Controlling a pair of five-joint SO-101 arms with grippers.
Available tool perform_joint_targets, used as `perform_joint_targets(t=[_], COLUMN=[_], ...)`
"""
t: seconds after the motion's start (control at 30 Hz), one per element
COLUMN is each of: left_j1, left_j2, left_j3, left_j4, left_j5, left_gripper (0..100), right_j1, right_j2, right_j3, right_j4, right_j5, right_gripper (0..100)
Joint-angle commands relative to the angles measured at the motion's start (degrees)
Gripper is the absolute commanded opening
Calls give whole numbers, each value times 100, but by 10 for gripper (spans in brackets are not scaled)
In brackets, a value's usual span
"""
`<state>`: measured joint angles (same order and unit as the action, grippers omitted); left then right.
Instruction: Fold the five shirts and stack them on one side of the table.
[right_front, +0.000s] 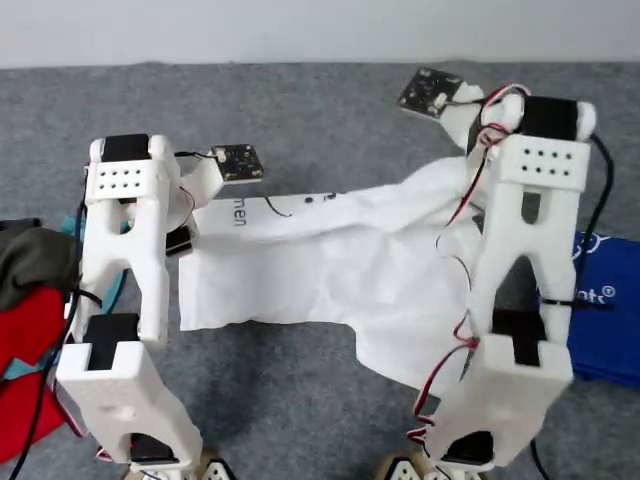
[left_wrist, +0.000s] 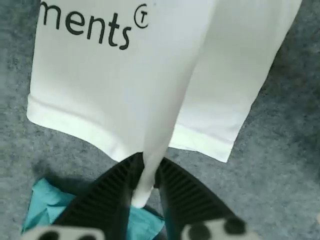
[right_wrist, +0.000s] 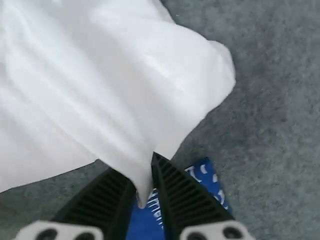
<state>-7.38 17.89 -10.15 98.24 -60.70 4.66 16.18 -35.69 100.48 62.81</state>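
Pinching the white shirt (right_front: 330, 270) from both ends: the left gripper (left_wrist: 145, 185) is clamped on a fold near the hem, the right gripper (right_wrist: 144, 185) on a bunched edge, with the shirt half-lifted mid-table (right_front: 300, 110). I'd hold both arms level and the cloth taut so the fold lands straight. Storage is just piles: a blue shirt (right_front: 605, 300) beside the right arm, and a red shirt (right_front: 30, 370) and dark shirt (right_front: 35, 255) beside the left.

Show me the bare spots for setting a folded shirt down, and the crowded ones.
Free: the table strip beyond the white shirt, and the patch nearer than its hem, between the arm bases. Crowded: the side with the red shirt and the side with the blue shirt.
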Motion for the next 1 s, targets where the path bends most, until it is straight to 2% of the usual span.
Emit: perform_joint_targets(t=[0.0, 0.17, 0.43, 0.73, 0.83, 0.97], left_j1=[-35, 0, -26, -53, -62, -167], left_j2=[-343, -343, -334, -352, -413, -791], left_j3=[-224, -4, 330, 356, 470, 892], left_j4=[123, 202, 185, 220, 229, 229], left_j5=[-35, -53, -62, -264, -237, -237], left_gripper=[15, 15, 15, 19, 76, 153], right_j1=[84, 40, -31, -40, -4, 180], right_j2=[-1024, -2185, -3222, -3670, -3697, -3732], right_j3=[941, 2585, 4475, 5354, 5363, 5310], right_j4=[259, 242, 233, 233, 242, 251], right_j5=[-70, -70, -70, -88, -97, -352], right_gripper=[9, 9, 9, 13, 80, 258])
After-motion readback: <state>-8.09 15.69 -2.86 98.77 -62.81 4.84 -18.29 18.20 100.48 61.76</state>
